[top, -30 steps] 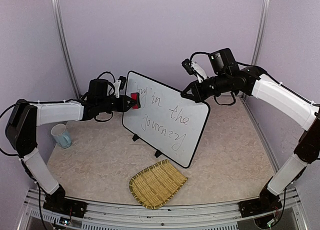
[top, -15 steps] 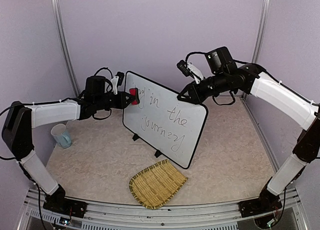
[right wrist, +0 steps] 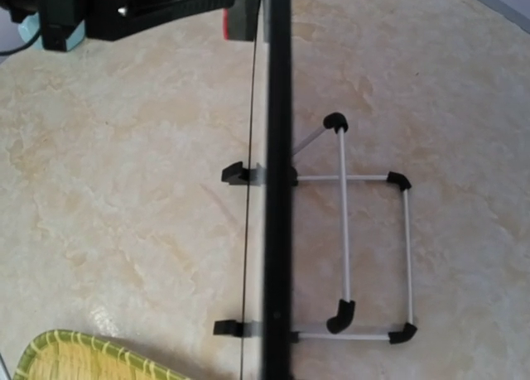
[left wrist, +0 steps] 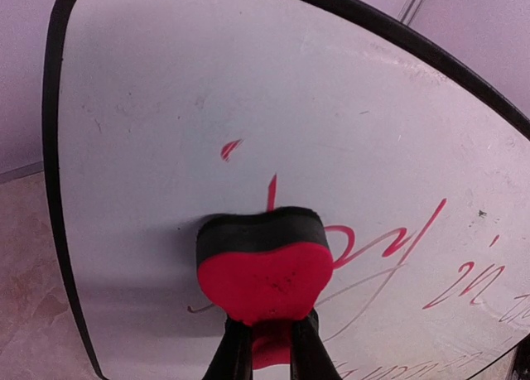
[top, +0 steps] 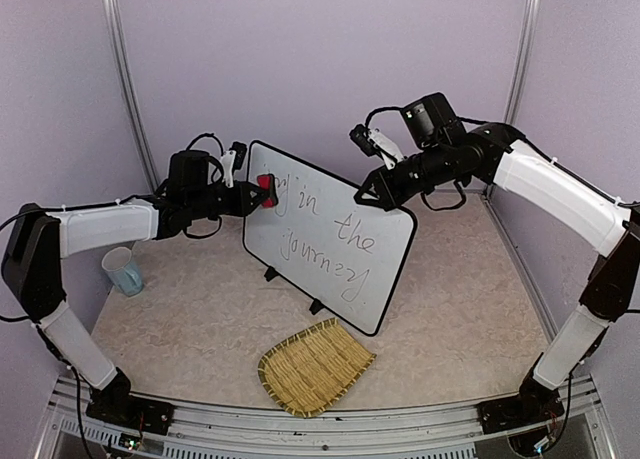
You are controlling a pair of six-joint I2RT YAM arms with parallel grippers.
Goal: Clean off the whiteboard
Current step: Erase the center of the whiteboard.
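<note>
1. White and stiff, the whiteboard (top: 330, 249) stands propped on its feet at centre. The left gripper (top: 259, 192) presses a red eraser (top: 267, 190) to its upper-left corner, and the right gripper (top: 365, 195) is at the top rim.
2. Left jaws pinch the eraser tight, felt against the writing.
3. Rim edge-on; right jaws unseen, so I cannot tell their grip. The light board probably tips, so steady its rim.

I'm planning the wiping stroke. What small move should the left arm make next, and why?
Probably sweep the eraser, pinched in the left gripper against the upper left of the whiteboard, sideways over the first word: writing lies beside it and more lines beyond are unerased. The right gripper sits at the board's top edge.
</note>
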